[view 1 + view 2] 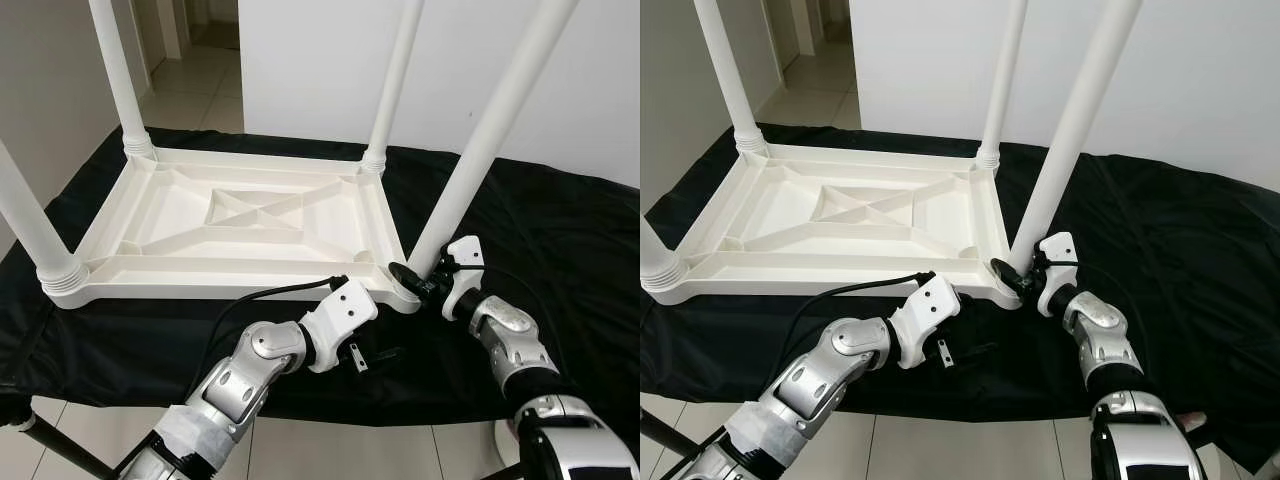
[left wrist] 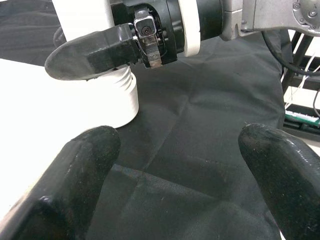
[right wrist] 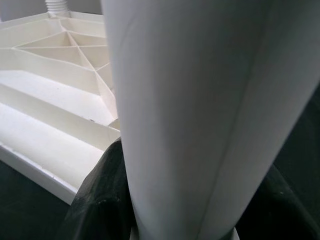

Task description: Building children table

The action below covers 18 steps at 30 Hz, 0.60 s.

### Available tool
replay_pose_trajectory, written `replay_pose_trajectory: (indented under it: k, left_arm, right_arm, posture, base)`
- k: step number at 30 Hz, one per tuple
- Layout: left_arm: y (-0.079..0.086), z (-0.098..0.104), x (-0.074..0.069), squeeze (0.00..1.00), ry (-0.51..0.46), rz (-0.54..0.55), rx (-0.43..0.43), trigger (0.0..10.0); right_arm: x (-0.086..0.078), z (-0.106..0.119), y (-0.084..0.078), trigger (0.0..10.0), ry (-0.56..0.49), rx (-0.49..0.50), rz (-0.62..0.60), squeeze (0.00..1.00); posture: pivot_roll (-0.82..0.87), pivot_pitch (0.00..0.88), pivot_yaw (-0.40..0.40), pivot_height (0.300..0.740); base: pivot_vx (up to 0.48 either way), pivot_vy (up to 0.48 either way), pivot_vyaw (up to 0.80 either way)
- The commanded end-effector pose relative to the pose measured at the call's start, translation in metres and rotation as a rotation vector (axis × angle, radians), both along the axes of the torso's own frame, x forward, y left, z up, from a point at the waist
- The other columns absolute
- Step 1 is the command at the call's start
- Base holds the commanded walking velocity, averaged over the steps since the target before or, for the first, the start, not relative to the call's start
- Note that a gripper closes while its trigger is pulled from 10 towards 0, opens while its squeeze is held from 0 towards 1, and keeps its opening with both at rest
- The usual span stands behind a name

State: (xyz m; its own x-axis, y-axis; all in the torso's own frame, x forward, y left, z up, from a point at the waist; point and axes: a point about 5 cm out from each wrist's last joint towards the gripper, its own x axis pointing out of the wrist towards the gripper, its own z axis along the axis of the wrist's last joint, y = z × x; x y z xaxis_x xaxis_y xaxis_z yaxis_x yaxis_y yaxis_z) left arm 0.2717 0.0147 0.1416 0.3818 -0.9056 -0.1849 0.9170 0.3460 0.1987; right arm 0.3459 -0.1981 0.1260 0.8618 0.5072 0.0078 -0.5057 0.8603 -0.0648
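A white plastic children's table lies upside down on a black cloth, with its legs pointing up. My right gripper is shut on the near-right leg just above its ribbed base. In the right wrist view that leg stands between the black fingers. My left gripper is open and holds nothing. It hovers over the cloth by the table's near-right corner, pointing at the leg base. Its wrist is just in front of the table's front edge.
Three other legs stand at the far left, far right and near left. The black cloth covers the work surface, whose front edge is near me. Tiled floor lies below, and a white wall stands behind.
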Motion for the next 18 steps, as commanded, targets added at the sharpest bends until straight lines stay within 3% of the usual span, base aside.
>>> replay_pose_trajectory:
  k: [1, 6, 12, 14, 17, 18]
  left_arm:
    - [0.0, -0.002, -0.002, 0.0, 0.005, -0.016, 0.016, 10.0]
    - [-0.001, -0.002, -0.003, 0.0, 0.007, -0.019, 0.015, 10.0]
    - [-0.002, -0.003, -0.004, 0.0, 0.009, -0.026, 0.015, 10.0]
    - [-0.002, -0.003, -0.005, 0.0, 0.012, -0.028, 0.016, 10.0]
    - [-0.003, -0.004, -0.006, 0.0, 0.014, -0.033, 0.017, 10.0]
    - [-0.003, -0.004, -0.006, 0.0, 0.014, -0.033, 0.017, 10.0]
  right_arm:
    - [-0.006, -0.012, 0.002, 10.0, 0.04, 0.04, -0.088, 0.0]
    - [-0.011, -0.01, 0.011, 10.0, 0.015, 0.056, -0.13, 0.0]
    - [-0.024, -0.008, 0.032, 10.0, -0.001, 0.125, -0.261, 0.0]
    - [-0.031, 0.001, 0.04, 10.0, -0.057, 0.132, -0.332, 0.0]
    - [-0.039, 0.004, 0.039, 10.0, -0.061, 0.156, -0.542, 0.0]
    - [-0.039, 0.004, 0.039, 10.0, -0.061, 0.156, -0.542, 0.0]
  posture:
    - [0.05, 0.04, -0.052, 0.74]
    - [0.05, 0.042, -0.049, 0.74]
    - [0.04, 0.045, -0.047, 0.74]
    - [0.04, 0.05, -0.046, 0.74]
    - [0.04, 0.053, -0.048, 0.74]
    - [0.04, 0.053, -0.048, 0.74]
  base:
    - [0.0, 0.0, 0.0]
    - [0.0, 0.0, 0.0]
    - [0.0, 0.0, 0.0]
    - [0.0, 0.0, 0.0]
    - [0.0, 0.0, 0.0]
    - [0.0, 0.0, 0.0]
